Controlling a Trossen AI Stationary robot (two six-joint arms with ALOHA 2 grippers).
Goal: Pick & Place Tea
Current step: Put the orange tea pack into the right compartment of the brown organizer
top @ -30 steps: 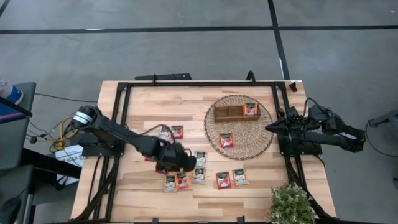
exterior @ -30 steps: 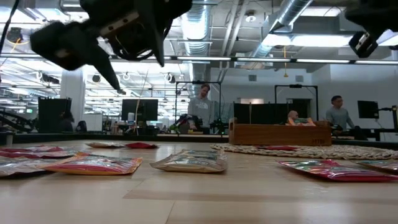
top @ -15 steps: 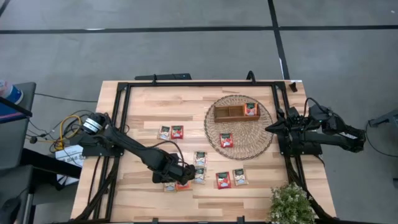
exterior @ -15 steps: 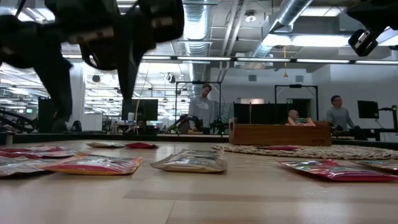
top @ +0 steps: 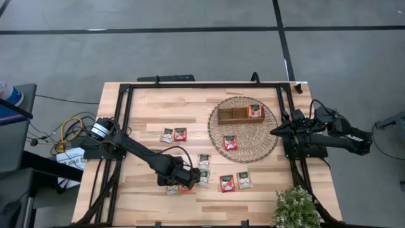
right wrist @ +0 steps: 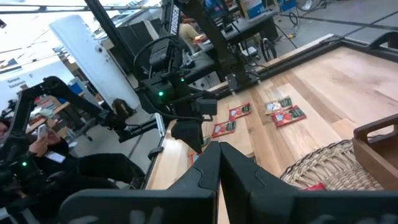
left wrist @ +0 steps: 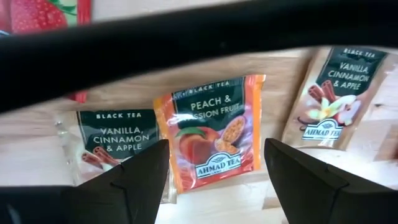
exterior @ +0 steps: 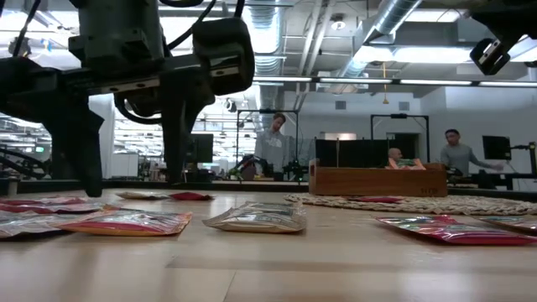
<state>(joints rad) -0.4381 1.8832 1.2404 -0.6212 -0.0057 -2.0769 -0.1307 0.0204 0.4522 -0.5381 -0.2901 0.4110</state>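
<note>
The left gripper (left wrist: 211, 171) is being held low over the front row of sachets, its jaws spread wide and grasping nothing. Between the two fingers (left wrist: 134, 180) the orange peach sachet (left wrist: 214, 140) is lying flat on the table (top: 253, 196), straight ahead at 12 o'clock, its long side running along the line of reach, so a fingertip stands at each long edge. A pale vanilla sachet (left wrist: 112, 143) is touching it at 9 o'clock; another vanilla sachet (left wrist: 336, 93) is lying apart at 2 o'clock.

Farther off, the right gripper (top: 273, 131) is waiting clenched at the table's right edge, well away.

Compared with one second ago, the left gripper is being seen lower and nearer the front edge, its fingers now hanging just over the tabletop.
</note>
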